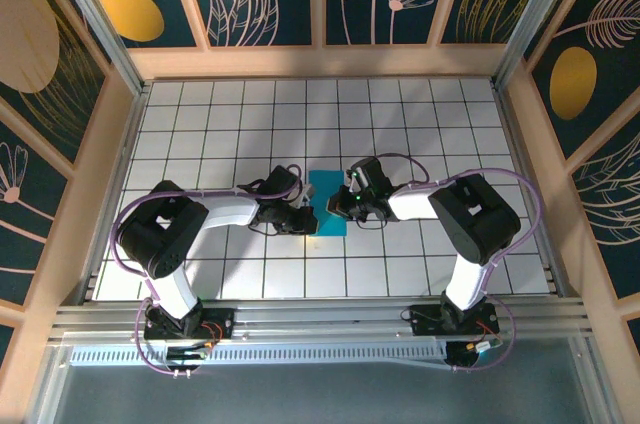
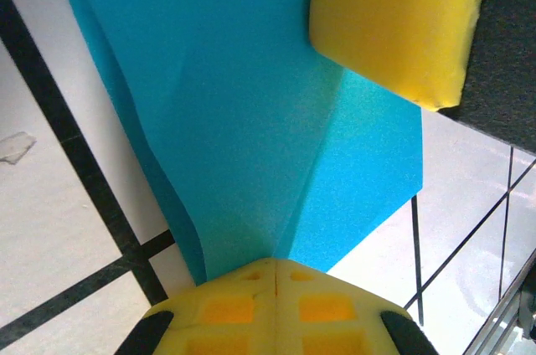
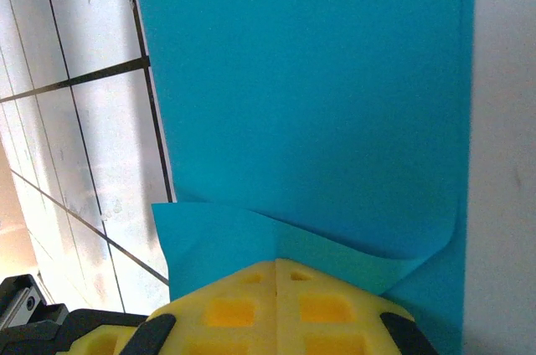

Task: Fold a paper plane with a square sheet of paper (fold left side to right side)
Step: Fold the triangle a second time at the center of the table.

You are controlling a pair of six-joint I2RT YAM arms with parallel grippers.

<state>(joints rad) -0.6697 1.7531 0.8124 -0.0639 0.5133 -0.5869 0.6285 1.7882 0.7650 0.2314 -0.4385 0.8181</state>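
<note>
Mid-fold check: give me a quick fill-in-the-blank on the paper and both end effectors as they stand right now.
1. In the top view, the square sheet of paper lies ___ the two end effectors.
2. The finger pads on both end effectors are ___ in colour.
3. The left end effector and the right end effector are both ___ on the sheet.

Missing words: between; yellow; shut

no legible text, no labels, no brand marks, no numbers, no signs
</note>
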